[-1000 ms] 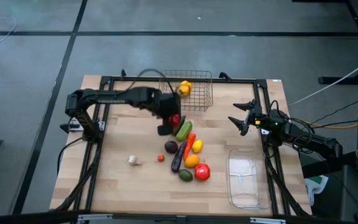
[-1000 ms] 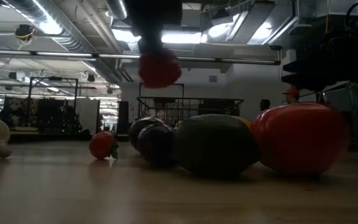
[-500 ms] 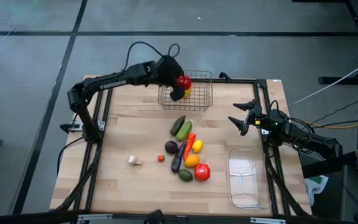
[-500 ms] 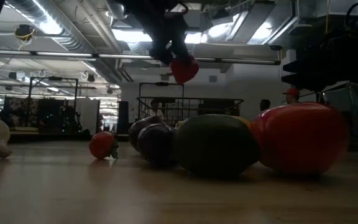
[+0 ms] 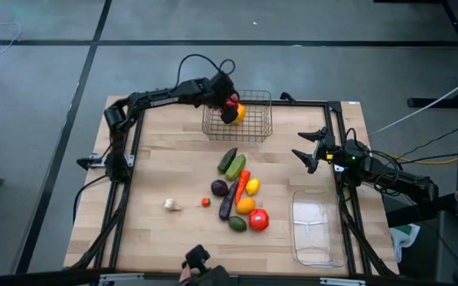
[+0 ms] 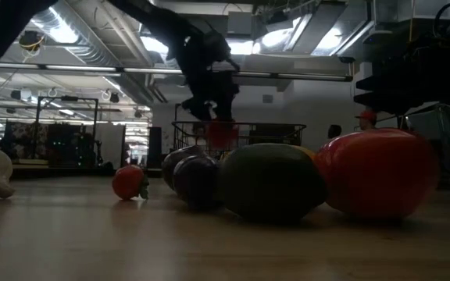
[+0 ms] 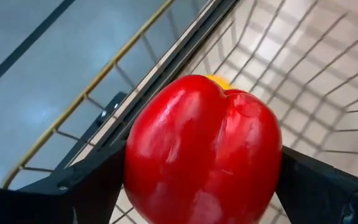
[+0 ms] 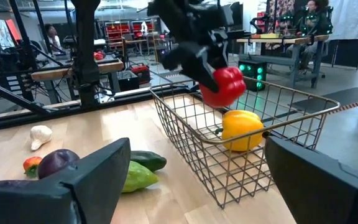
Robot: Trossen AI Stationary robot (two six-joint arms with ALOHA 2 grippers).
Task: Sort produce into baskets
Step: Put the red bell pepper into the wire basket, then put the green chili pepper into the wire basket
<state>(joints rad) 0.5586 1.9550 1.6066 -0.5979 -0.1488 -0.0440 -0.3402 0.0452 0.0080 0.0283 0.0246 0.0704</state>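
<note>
My left gripper [image 5: 229,108] is shut on a red toy pepper [image 7: 204,149], held inside the top of the wire-mesh basket [image 5: 249,127] at the table's far middle, above a yellow pepper [image 8: 241,129] that lies on the basket floor. The red pepper also shows in the right wrist view [image 8: 224,87] and low view [image 6: 221,134]. The other produce [image 5: 241,195] lies in a cluster at the table's centre. My right gripper [image 5: 307,152] is open and empty at the right, beyond the clear tray [image 5: 316,230]. My left gripper pinches the red pepper by its two opposite sides [image 7: 135,155] between its two fingers. The fingers come from above, slanting down into the basket. The pepper hangs below the fingers, clear of the basket floor and of the yellow pepper.
A pale whitish piece [image 5: 171,205] and a small red-orange piece [image 5: 206,202] lie left of the cluster. The big red tomato [image 5: 258,219] lies nearest the tray. The basket's wire rim [image 8: 185,118] surrounds the held pepper. A dark object [image 5: 197,258] shows at the near edge.
My left gripper has carried the red pepper from above the produce cluster toward the table's far edge, over the basket rim, and then down into the basket. It has stayed shut on the pepper. The right arm has kept still.
</note>
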